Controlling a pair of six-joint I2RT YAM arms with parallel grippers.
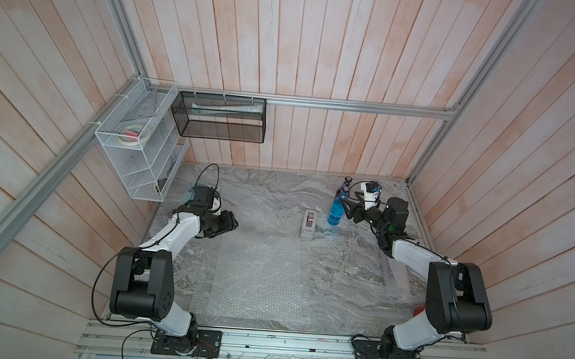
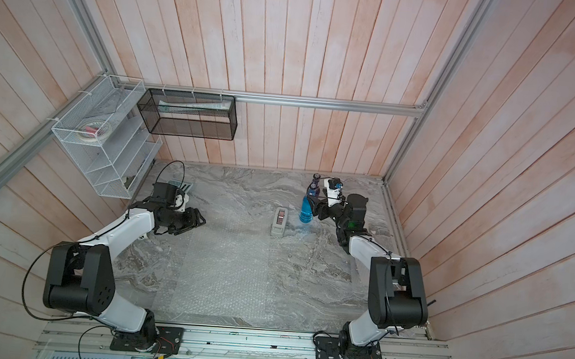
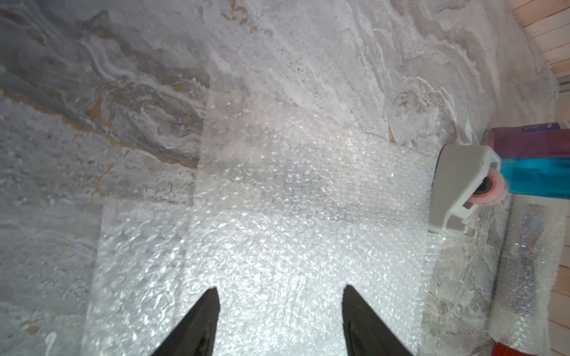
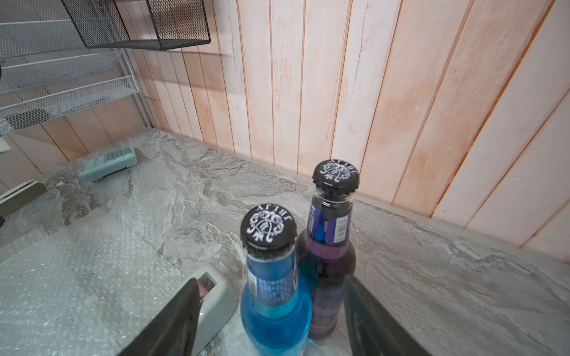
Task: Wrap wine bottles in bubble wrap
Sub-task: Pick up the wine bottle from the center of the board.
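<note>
- Jaws of the right gripper (image 4: 270, 278) stand apart, one finger either side of the blue bottle (image 4: 274, 308), with a gap showing on both sides; no grip.
- That blue bottle is upright, dark cap on, at about 2 o'clock on the table (image 1: 277, 193) seen from above.
- Just behind it at 12 o'clock, the purple bottle (image 4: 327, 252), also upright and capped; touching or a hair apart, cannot tell.
- Flat on the table from centre down to 6 o'clock, the bubble wrap sheet (image 1: 256, 270), apart from both bottles.
- Over the sheet's 11 o'clock corner, the left gripper (image 3: 279, 291), jaws wide, nothing between them.
- Grey tape dispenser (image 1: 308, 225) near the blue bottle, at its 8 o'clock.
- One rolled tube (image 3: 524, 277) of bubble wrap lies along the 4 o'clock edge; contents unclear.
</note>
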